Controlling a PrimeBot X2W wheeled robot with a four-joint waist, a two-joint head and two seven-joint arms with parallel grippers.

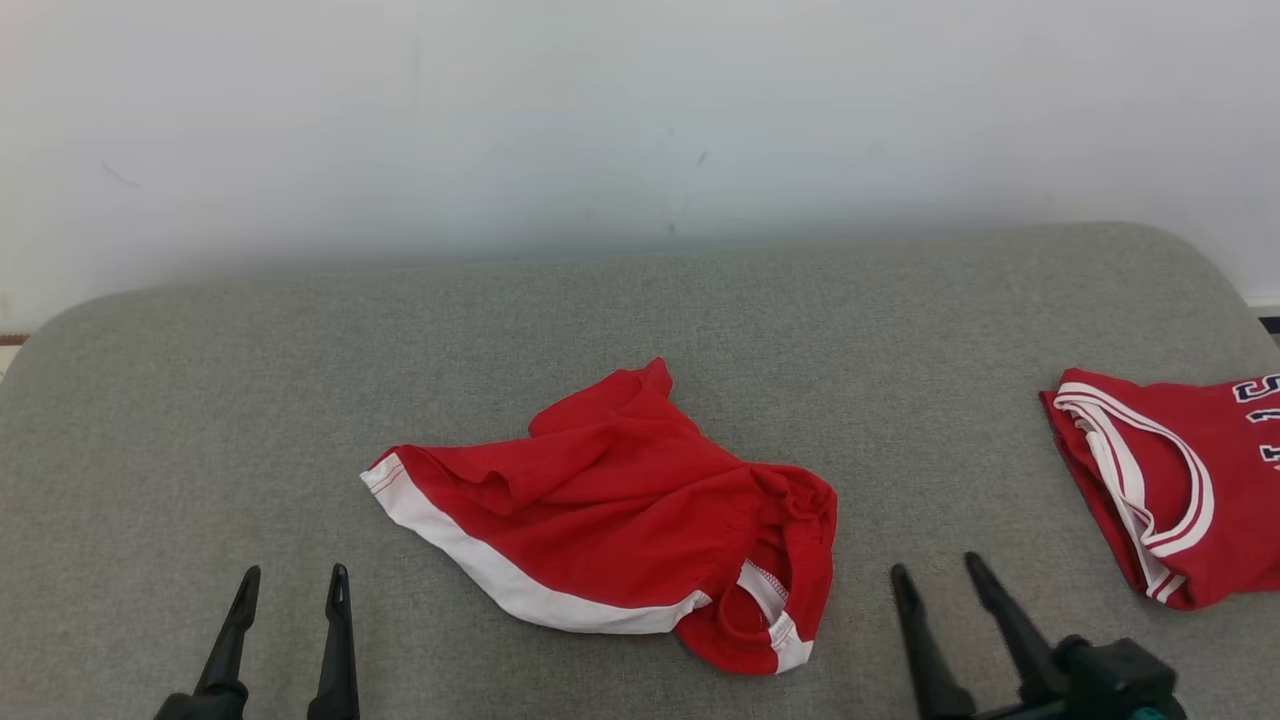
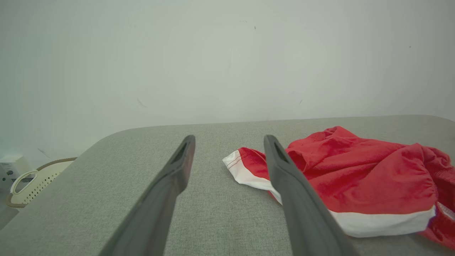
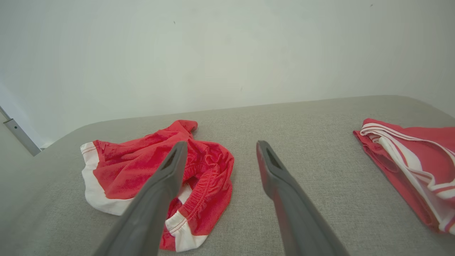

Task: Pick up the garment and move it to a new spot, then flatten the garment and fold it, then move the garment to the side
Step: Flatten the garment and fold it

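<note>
Hovering w/ my left gripper [image 1: 295, 572] & right gripper [image 1: 936, 565] both spread, empty; shorts [image 1: 620, 510] lie btwn them, slightly ahead, long axis L-R, right one nearer.

Left claw [image 1: 295, 572], right claw [image 1: 936, 564]: spread, empty.

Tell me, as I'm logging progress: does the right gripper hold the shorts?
No, the right gripper stands open and empty, clear of the shorts lying crumpled to its left.
</note>
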